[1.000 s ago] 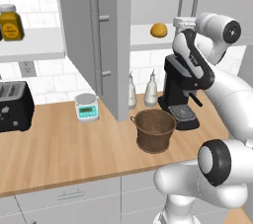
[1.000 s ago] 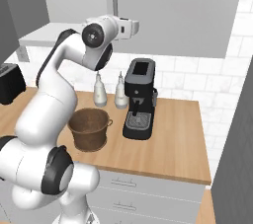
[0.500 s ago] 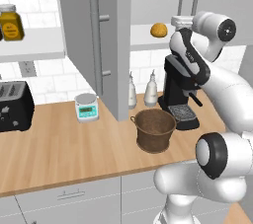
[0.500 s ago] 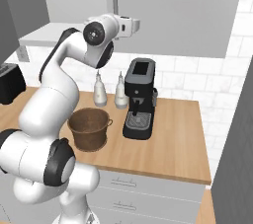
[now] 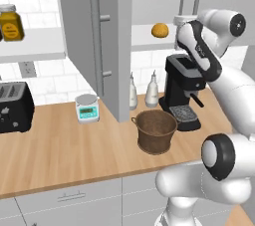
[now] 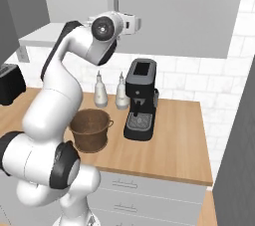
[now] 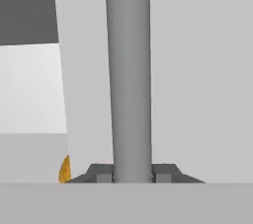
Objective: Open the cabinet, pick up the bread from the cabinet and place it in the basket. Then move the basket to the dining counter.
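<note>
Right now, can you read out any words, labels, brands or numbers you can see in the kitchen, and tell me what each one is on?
No text can be read anywhere.
Scale: its front panel has a pale display, too small and blurred to read.
Jar: no label lettering to read.
Coffee machine: no brand or markings show.
Toaster: front details too small to read.
Cabinet doors: plain.
</note>
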